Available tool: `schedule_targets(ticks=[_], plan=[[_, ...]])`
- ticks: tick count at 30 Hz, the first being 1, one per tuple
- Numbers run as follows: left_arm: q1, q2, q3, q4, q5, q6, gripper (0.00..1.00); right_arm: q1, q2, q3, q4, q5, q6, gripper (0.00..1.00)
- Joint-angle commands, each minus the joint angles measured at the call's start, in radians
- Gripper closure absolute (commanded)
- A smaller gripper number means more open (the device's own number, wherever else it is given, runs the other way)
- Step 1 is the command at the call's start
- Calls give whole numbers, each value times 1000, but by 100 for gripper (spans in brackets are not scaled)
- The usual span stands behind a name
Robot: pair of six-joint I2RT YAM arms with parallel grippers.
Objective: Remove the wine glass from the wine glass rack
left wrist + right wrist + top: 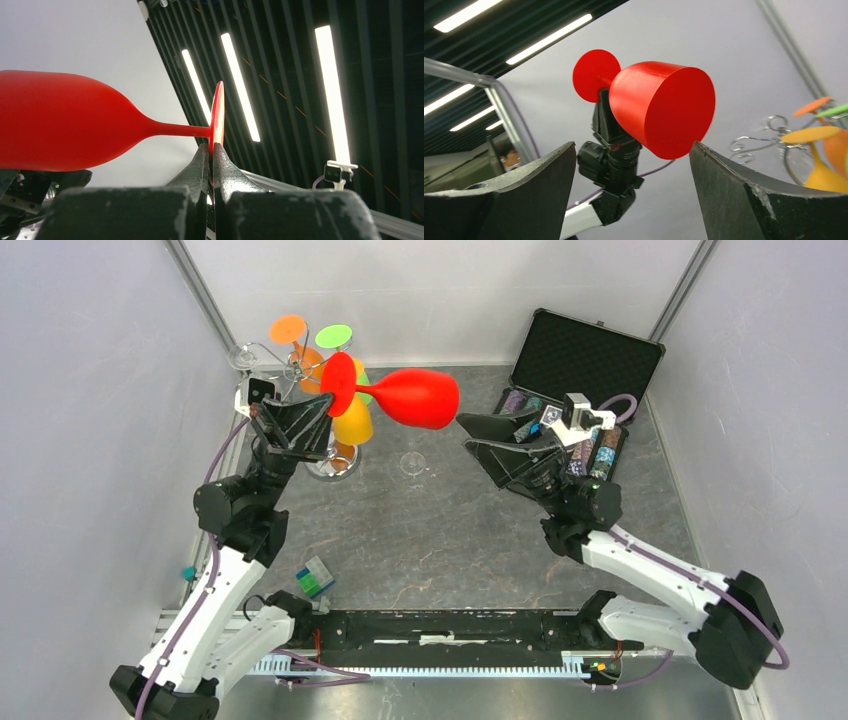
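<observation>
- Grey table [430,540], grey walls [90,390], open black case [590,355] at the back right.
- The rack [250,357] stands back left.
- The left hand [211,150] pinches the red glass [415,398] by its foot, sideways in the air, off the rack.
- The right hand [463,432] gapes wide by the bowl.

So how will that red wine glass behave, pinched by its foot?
The red wine glass looks like opaque plastic: probably light, not brittle. The left gripper pinches only its thin foot, bowl sticking sideways, so it may pivot or slip.
</observation>
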Motion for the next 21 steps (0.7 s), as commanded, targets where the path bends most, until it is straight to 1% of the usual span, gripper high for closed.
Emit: schedule_targets(ticks=[1,3,7,9,12,13,15,17,18,19,21], plan=[[-6,-10,-36,114,-32,-143,98,5,96,116,193,-144,82,13],[-6,-2,-39,126,-24,-152,98,6,143,168,172,-185,103,17],[-5,-5,-58,133,-25,-166,98,5,205,206,303,-238,151,25],[-6,-4,-72,140,-27,-181,98,5,216,216,316,-248,149,31],[-6,4,-81,156,-18,-192,98,6,229,211,364,-244,149,47],[-6,7,-84,154,-13,-198,96,5,233,202,409,-236,161,55],[-6,13,-84,162,-2,-205,86,5,239,179,521,-204,189,68],[-6,20,-82,188,15,-204,74,5,245,170,586,-170,206,84],[-6,26,-82,205,23,-201,67,6,244,171,587,-159,207,94],[-6,32,-80,221,33,-196,62,5,240,171,576,-149,201,99],[-6,47,-72,241,65,-185,46,6,231,166,547,-129,174,100]])
